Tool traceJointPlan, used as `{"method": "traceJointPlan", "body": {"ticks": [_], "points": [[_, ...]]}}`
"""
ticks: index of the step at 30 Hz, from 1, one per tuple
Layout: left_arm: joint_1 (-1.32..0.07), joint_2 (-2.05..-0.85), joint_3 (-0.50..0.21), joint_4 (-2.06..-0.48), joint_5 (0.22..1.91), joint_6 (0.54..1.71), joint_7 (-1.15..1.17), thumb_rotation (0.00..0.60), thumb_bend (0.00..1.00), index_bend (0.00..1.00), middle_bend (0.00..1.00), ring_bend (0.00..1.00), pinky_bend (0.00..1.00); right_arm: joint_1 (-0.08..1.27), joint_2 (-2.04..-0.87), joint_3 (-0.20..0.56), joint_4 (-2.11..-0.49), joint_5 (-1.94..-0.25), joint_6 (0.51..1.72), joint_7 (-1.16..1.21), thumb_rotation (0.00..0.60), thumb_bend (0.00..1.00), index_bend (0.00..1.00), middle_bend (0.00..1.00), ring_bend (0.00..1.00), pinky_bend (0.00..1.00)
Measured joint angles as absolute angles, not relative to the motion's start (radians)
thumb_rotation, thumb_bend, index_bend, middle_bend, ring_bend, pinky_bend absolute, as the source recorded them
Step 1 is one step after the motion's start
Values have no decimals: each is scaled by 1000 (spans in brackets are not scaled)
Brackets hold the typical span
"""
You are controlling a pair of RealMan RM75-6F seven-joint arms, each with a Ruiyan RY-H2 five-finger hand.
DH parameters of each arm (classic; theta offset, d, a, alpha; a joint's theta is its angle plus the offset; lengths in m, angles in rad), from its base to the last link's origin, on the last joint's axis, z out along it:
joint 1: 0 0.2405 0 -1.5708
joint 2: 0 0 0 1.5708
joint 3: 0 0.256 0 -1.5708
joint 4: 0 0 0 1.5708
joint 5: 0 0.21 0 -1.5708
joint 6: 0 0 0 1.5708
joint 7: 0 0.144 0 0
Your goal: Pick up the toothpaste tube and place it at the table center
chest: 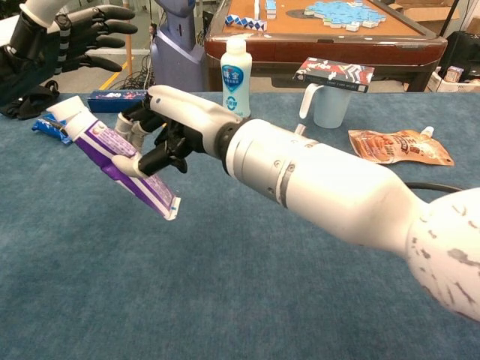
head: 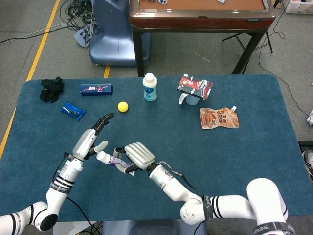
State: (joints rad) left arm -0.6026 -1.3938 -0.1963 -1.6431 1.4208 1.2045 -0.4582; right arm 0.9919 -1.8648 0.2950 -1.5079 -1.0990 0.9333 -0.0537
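Toothpaste tube [chest: 112, 154], gripped in the curled fingers of the right hand [chest: 161, 124] above the table [head: 234, 161], left of centre, cap end toward the left hand [head: 90, 139]. Left hand released, fingers spread, just beside the cap. Yellow ball [head: 122, 106] and bottle [head: 149, 87] stand well beyond.

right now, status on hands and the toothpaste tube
Right hand grips toothpaste tube, lifted off the table. Left hand open, fingers spread, close by the tube's cap end. Nothing lying at table center.
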Motion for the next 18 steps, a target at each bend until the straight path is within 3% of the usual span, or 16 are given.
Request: {"method": "traceJointPlan", "body": {"ticks": [18], "points": [[-607,-1473,-198,-1581,1453,1234,-424,0,2,0,16,0,84,1006,-1922,351,-1471,-1043,918,-83,600,701,952,855,803,691]]}}
